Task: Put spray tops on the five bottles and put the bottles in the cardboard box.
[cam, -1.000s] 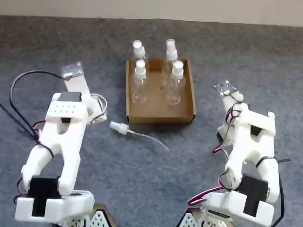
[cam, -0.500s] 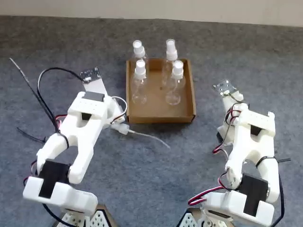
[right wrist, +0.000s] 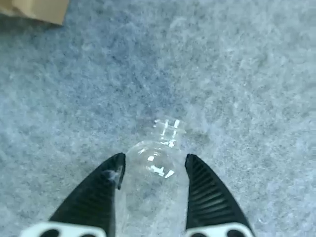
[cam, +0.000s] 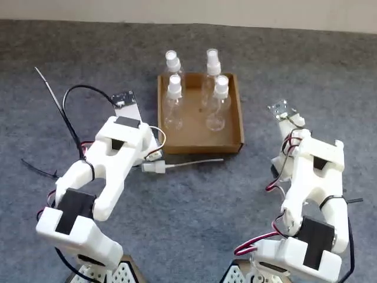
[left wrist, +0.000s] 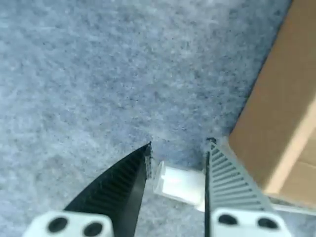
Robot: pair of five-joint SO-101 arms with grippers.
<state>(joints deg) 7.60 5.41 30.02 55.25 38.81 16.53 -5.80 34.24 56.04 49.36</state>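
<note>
A white spray top [cam: 154, 168] with a long thin tube [cam: 197, 161] lies just in front of the cardboard box [cam: 235, 112]. My left gripper [left wrist: 178, 146] is part open around the spray top [left wrist: 177, 182], one finger on each side, right beside the box wall [left wrist: 276, 113]. Several clear bottles with spray tops [cam: 175, 100] stand upright in the box. To the right of the box, my right gripper [right wrist: 154, 160] is shut on a clear bottle [right wrist: 158, 173] with a bare, open neck, low over the carpet.
Grey carpet [cam: 235, 200] covers the table. Black cables [cam: 65, 118] trail to the left of the left arm [cam: 121, 147]. A corner of the box [right wrist: 34, 10] shows in the right wrist view. The right arm [cam: 312, 165] stands to the right of the box.
The left arm swung right and forward onto the spray top. The tube turned from slanting toward the front to lying level along the box front. The right arm stayed still.
</note>
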